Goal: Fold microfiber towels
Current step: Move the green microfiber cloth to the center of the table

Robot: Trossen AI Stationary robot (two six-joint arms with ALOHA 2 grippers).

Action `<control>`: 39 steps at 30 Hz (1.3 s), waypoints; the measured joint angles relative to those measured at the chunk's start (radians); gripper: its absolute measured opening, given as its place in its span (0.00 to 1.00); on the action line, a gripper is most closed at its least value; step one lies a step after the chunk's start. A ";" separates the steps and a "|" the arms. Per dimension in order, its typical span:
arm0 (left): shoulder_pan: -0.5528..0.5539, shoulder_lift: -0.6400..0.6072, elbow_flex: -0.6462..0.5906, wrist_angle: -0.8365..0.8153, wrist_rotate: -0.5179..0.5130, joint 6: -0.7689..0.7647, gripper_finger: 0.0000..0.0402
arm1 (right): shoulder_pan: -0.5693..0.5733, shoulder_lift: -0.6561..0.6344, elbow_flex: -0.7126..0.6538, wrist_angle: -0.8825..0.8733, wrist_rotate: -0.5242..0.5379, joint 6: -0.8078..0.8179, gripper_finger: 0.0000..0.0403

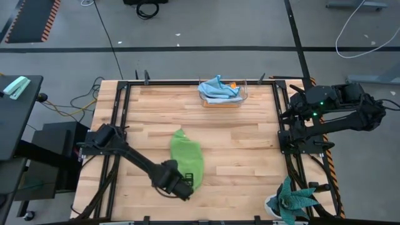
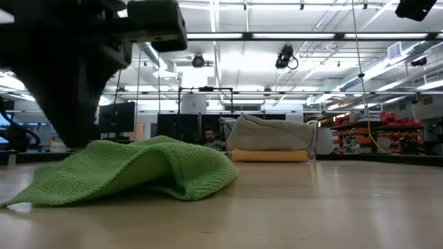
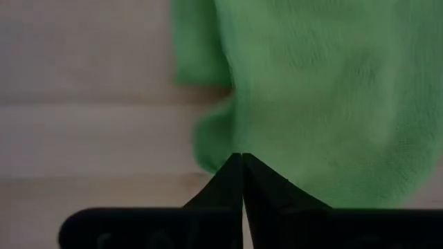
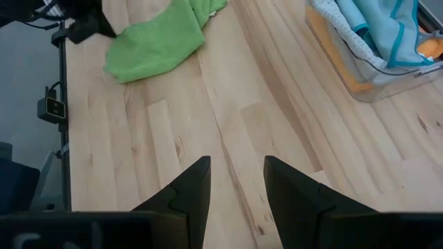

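step: left end effector (image 1: pixel 185 185) is pinching, clenched on the near edge of the lime green towel (image 1: pixel 187 156) lying mid-bench (image 1: pixel 244 150) | right end effector (image 4: pixel 237 181) is waiting released at the bench's right side | advice: lifting low, carrying the edge squarely across to meet the far edge

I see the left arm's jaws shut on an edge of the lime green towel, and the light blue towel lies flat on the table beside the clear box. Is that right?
Not quite. The light blue towel does not lie flat beside the clear box; it is bunched up inside it, as the high view shows. The rest holds: the left gripper has its jaws shut on an edge of the lime green towel.
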 joint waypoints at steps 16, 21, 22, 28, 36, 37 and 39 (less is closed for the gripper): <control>0.171 0.008 -0.159 0.492 -0.022 0.245 0.07 | 0.000 0.000 0.000 0.000 0.000 0.016 0.35; 0.287 0.010 -0.159 0.611 -0.022 0.452 0.02 | 0.000 0.000 0.000 0.000 0.000 0.028 0.35; 0.306 0.010 -0.159 0.630 -0.023 0.490 0.02 | 0.000 0.000 0.000 0.000 0.000 0.031 0.35; 0.347 0.012 -0.116 0.678 0.003 0.650 0.05 | 0.000 0.000 0.000 -0.002 0.000 0.046 0.35; 0.286 0.012 0.046 0.570 0.006 0.933 0.04 | 0.000 0.000 0.000 -0.002 0.000 0.040 0.35; 0.274 0.012 0.062 0.528 0.003 0.974 0.03 | 0.000 0.000 0.000 -0.002 0.000 0.034 0.35; 0.248 0.012 0.083 0.434 -0.010 1.048 0.02 | 0.000 0.000 0.000 -0.002 0.000 0.025 0.35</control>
